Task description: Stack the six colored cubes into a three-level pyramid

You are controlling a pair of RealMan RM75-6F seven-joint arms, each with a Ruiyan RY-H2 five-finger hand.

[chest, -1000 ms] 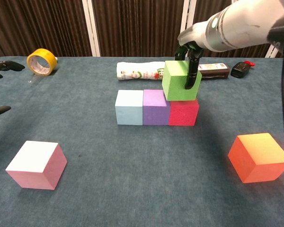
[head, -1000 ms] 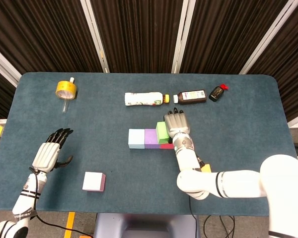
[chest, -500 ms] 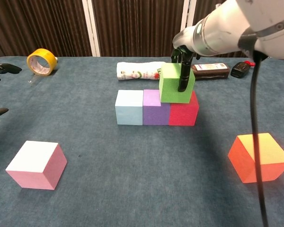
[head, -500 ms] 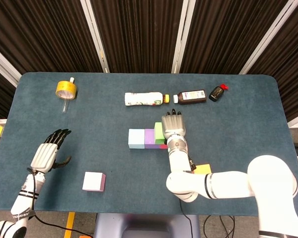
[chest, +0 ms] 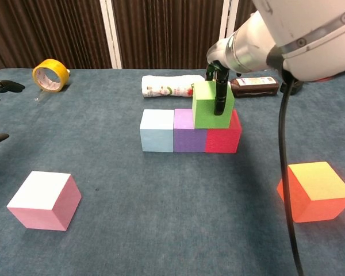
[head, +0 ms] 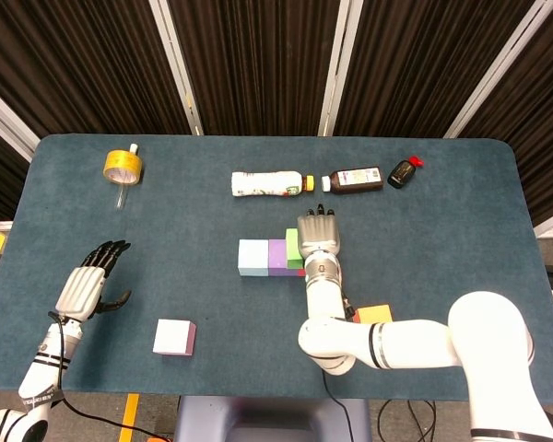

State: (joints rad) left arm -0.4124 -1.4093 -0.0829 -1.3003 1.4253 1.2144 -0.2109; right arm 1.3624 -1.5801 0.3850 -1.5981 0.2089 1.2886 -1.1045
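The right hand (chest: 217,86) is held above the row of cubes, with its fingers (chest: 220,98) wrapped down the sides of the green cube (chest: 210,112). The green cube is gripped by this hand and is kept over the place where the purple cube (chest: 189,133) and the red cube (chest: 223,137) meet. It looks to be resting on them, or nearly so; which one cannot be told.

Beside the purple cube, and touching it, the light blue cube (chest: 157,131) is found. These three make the bottom row of the pyramid.

So the second level is being started. The green cube is judged to be the first of the two cubes needed there. Next, the green cube needs to be set flat across the purple and red cubes, and then the fingers need to be opened gently, so the row is not pushed.

Well apart from the row, the pink cube (chest: 44,200) is seen near the front on the left, and the orange cube (chest: 315,191) is seen near the front on the right. Both are not yet stacked.

The left hand (head: 88,286) is kept far off at the left side of the table (head: 212,304). Its fingers are spread, and nothing is held in it.
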